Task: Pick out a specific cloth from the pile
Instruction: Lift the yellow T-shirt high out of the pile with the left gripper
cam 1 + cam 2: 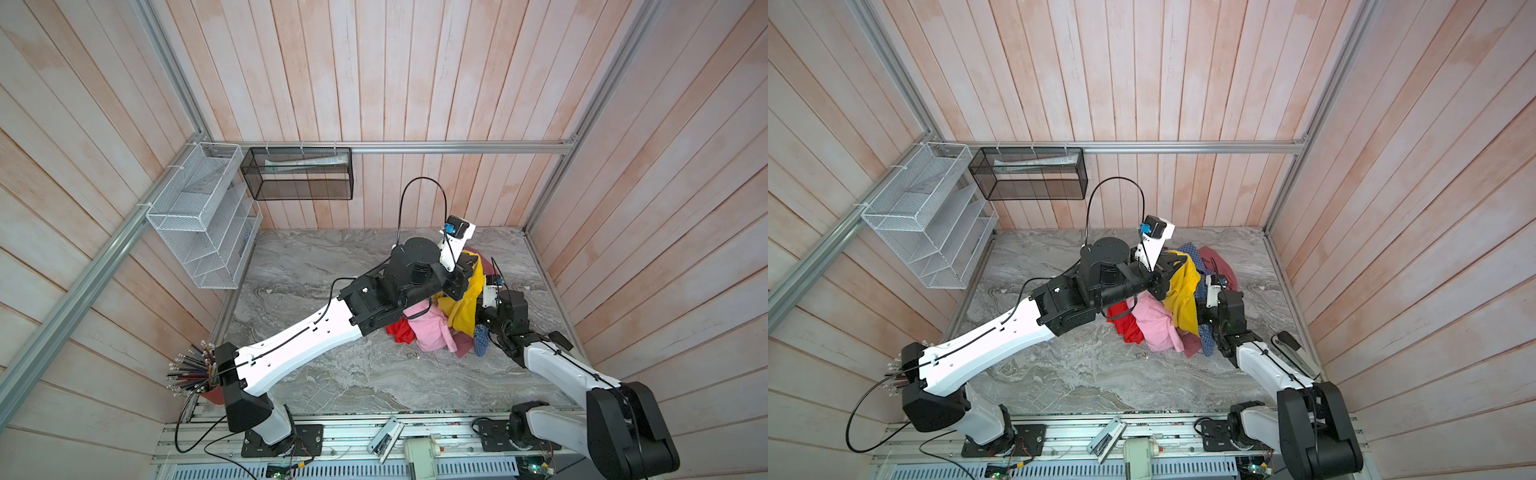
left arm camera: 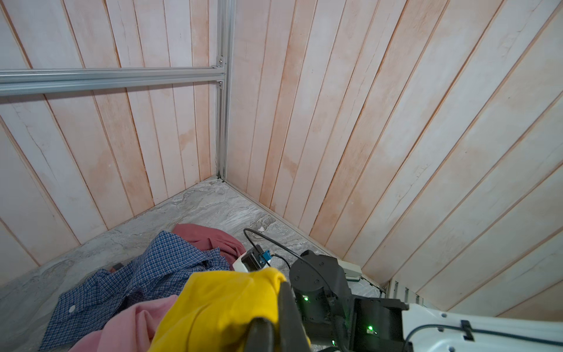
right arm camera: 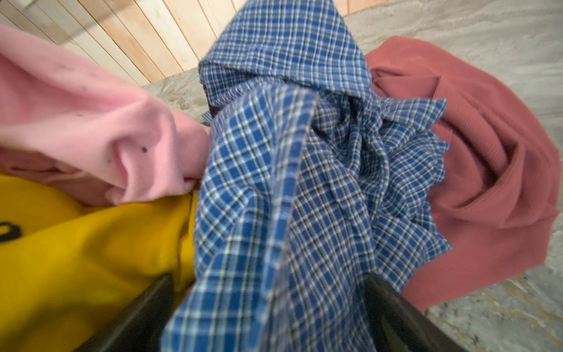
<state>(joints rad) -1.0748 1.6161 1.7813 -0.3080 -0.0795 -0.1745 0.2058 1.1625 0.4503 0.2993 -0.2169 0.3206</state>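
My left gripper (image 1: 460,283) (image 1: 1163,282) (image 2: 274,304) is shut on a fold of the mustard-yellow cloth (image 1: 465,307) (image 1: 1181,299) (image 2: 219,304) and holds it up over the pile (image 1: 432,332). The cloth hangs down between the blue checked shirt and the pink shirt (image 1: 430,328), with a bright red garment (image 1: 399,330) on the pink shirt's far side; a dark bit of its print shows in the right wrist view. My right gripper (image 1: 1204,316) (image 3: 271,304) is low at the pile's right side. Its jaws are open wide, with the blue checked shirt (image 3: 289,183) bunched between them. The yellow cloth (image 3: 76,259) lies beside one finger.
A dusty red garment (image 3: 472,152) lies on the marble table (image 1: 332,374) behind the checked shirt. A white wire rack (image 1: 199,216) and a black mesh basket (image 1: 297,174) hang on the walls. A cup of pencils (image 1: 195,370) stands front left. The right wall is close.
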